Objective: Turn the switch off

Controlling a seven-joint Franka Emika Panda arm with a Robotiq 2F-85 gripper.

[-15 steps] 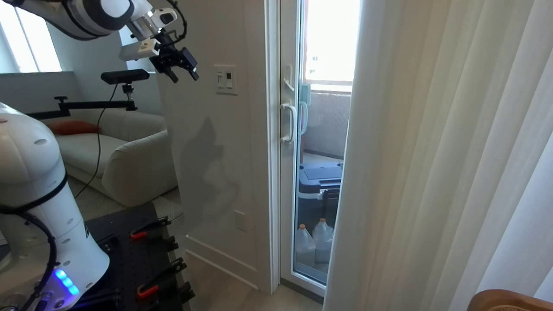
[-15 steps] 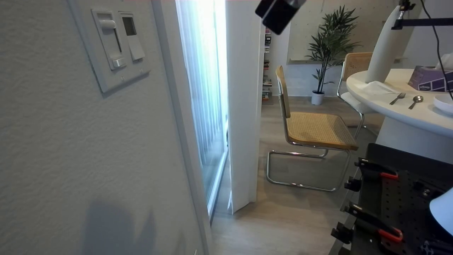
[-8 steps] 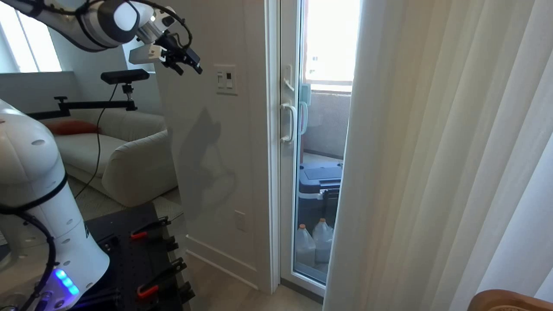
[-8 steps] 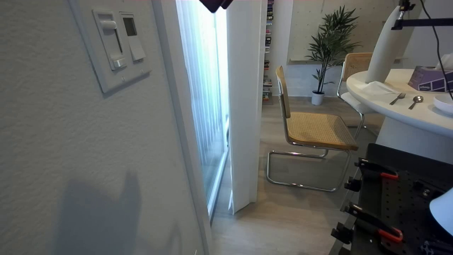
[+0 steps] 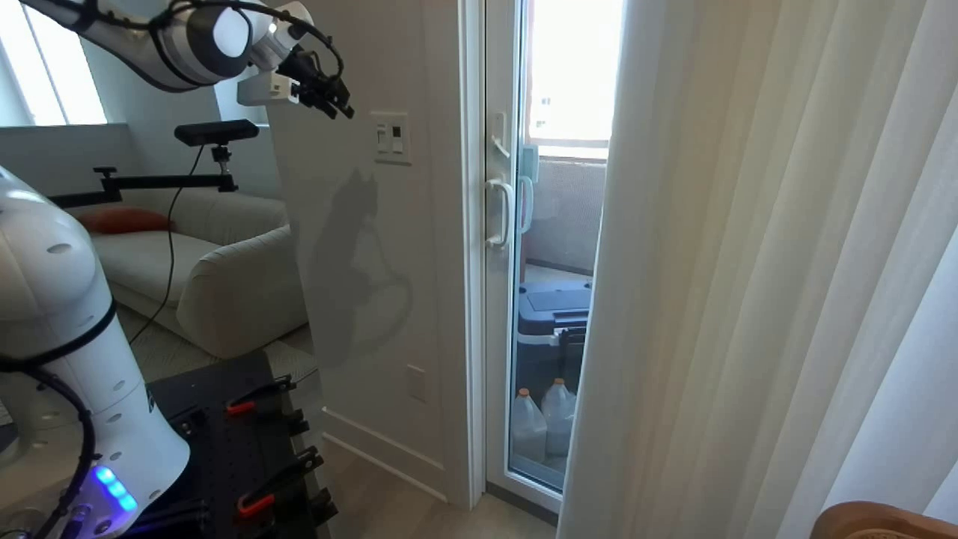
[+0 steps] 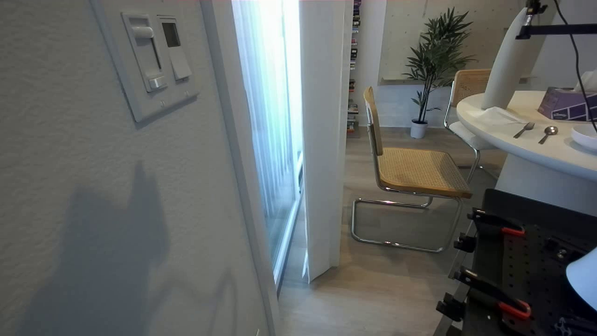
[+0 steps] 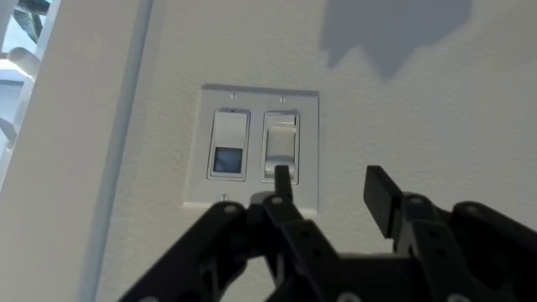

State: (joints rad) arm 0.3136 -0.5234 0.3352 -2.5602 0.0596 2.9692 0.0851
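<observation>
The switch is a white wall plate (image 5: 391, 138) with two controls, seen in both exterior views. The wrist view shows it inverted: a rocker (image 7: 230, 129) with a dark window (image 7: 228, 160), and beside it a slider control (image 7: 281, 142). My gripper (image 7: 329, 184) is open, its jaws partly drawn in and nothing between them. One black fingertip (image 7: 282, 178) overlaps the slider's lower end in the wrist view. An exterior view shows the gripper (image 5: 341, 114) apart from the plate, up and to its left. Only its shadow (image 6: 107, 238) falls within the remaining exterior view.
A door frame (image 5: 470, 262) and a glass door with a white handle (image 5: 501, 213) stand beside the switch wall. A camera on a bracket (image 5: 217, 132) sits below the forearm. Low on the wall is a socket plate (image 5: 416, 382). A cane chair (image 6: 419, 170) stands farther off.
The gripper has moved right and slightly up, closer to the switch, leaving the top of an exterior view. Its shadow has risen and shifted left there. The jaws have narrowed.
</observation>
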